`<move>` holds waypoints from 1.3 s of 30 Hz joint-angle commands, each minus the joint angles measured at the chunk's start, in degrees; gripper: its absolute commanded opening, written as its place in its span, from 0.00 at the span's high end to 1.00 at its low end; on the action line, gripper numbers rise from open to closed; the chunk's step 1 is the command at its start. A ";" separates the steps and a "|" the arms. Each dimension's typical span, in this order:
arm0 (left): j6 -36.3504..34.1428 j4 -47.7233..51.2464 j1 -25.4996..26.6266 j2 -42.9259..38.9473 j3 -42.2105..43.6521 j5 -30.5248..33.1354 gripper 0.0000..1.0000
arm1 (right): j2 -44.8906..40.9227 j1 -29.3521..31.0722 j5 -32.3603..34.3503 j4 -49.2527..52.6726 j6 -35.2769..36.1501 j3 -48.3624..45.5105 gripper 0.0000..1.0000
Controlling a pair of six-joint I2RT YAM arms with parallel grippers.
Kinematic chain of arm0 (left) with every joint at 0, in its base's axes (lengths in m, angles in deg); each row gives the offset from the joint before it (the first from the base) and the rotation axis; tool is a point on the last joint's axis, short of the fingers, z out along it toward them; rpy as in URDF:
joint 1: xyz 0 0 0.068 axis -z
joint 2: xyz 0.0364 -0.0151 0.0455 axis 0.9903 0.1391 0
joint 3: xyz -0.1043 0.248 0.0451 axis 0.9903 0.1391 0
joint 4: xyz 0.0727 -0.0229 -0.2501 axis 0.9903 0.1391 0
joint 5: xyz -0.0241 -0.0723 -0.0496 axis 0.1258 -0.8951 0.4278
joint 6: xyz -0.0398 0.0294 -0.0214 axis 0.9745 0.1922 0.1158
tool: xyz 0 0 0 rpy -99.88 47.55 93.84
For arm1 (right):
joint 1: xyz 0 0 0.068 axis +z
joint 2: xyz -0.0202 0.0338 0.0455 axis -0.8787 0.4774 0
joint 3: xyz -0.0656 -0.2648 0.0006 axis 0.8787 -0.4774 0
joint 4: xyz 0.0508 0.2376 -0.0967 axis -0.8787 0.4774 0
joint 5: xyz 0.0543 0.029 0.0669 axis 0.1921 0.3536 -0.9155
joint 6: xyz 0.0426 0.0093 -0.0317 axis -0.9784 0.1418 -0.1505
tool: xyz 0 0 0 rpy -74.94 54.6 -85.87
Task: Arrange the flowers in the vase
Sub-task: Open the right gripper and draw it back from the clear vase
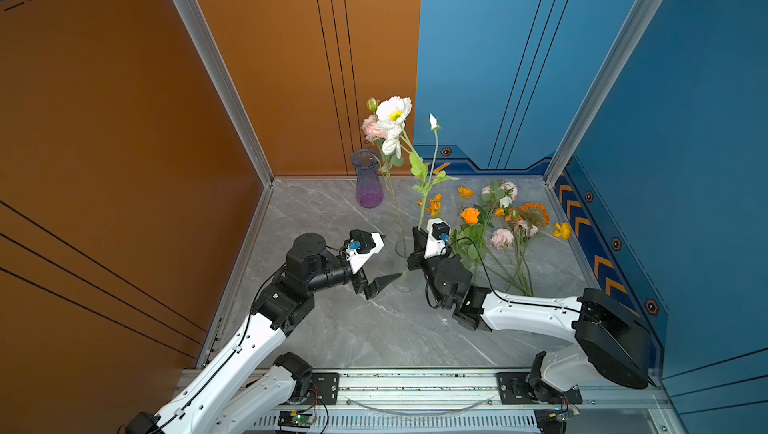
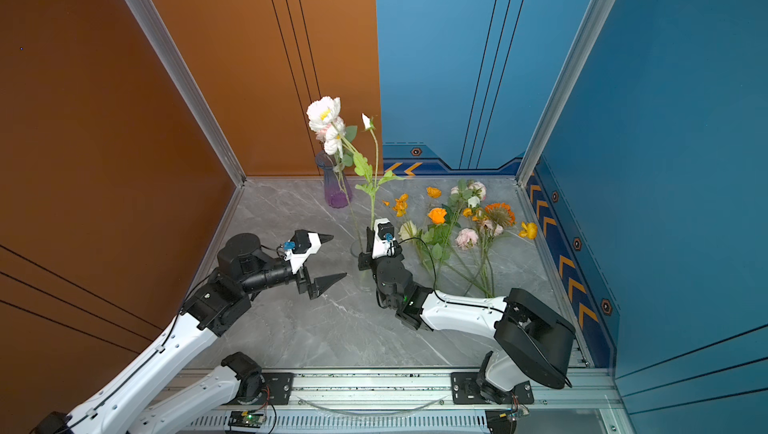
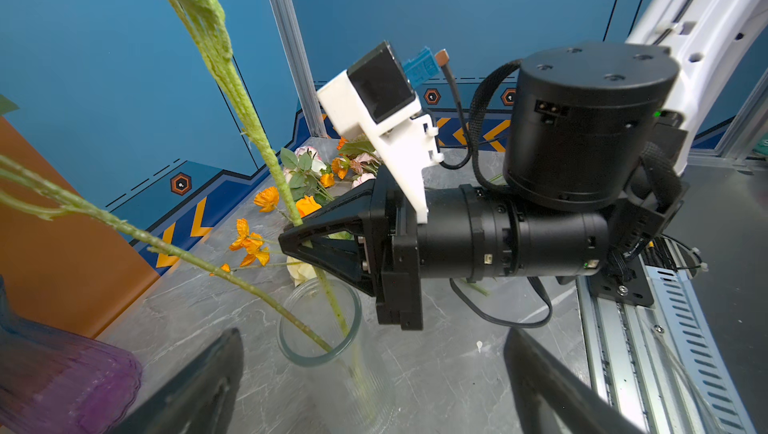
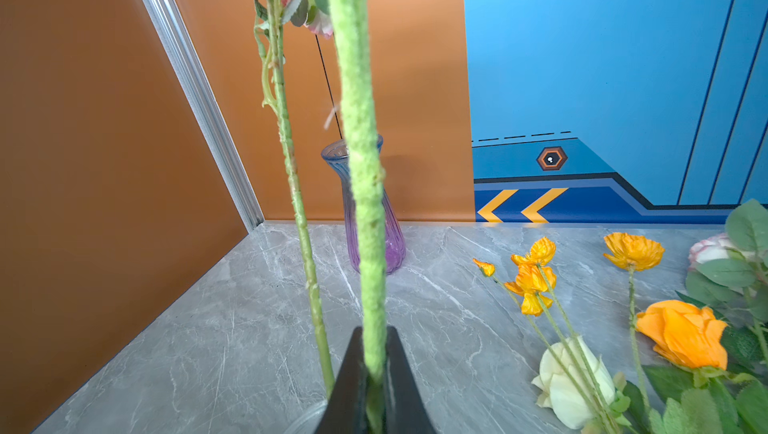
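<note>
Right wrist view, bottom centre, right gripper (image 4: 375, 342) pinching fuzzy green stem (image 4: 357, 120), both top views, left gripper (image 1: 390, 256) wide beside clear vase (image 1: 406, 282).

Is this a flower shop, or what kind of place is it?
Most likely a robot practice booth, not a shop. A left arm and right arm are bolted to a metal rail, and an orange wall and blue wall box in a small grey table.

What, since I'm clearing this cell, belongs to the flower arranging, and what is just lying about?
In the job: clear glass vase, pink flower standing in it, fuzzy stem in the right gripper, loose flowers.
Lying about: empty purple vase.
</note>
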 commanded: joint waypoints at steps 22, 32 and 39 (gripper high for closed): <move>1.03 -1.36 -0.38 0.37 0.05 -1.84 0.02 | -0.24 1.75 2.78 -1.99 -1.20 -1.53 0.64; 1.03 -1.33 -0.36 0.81 0.04 -2.08 0.02 | -3.33 2.72 4.11 -0.86 0.19 -3.32 0.40; 1.27 -1.39 -0.20 1.49 -0.11 -2.78 0.02 | -7.91 3.48 5.98 2.98 0.65 -5.08 0.20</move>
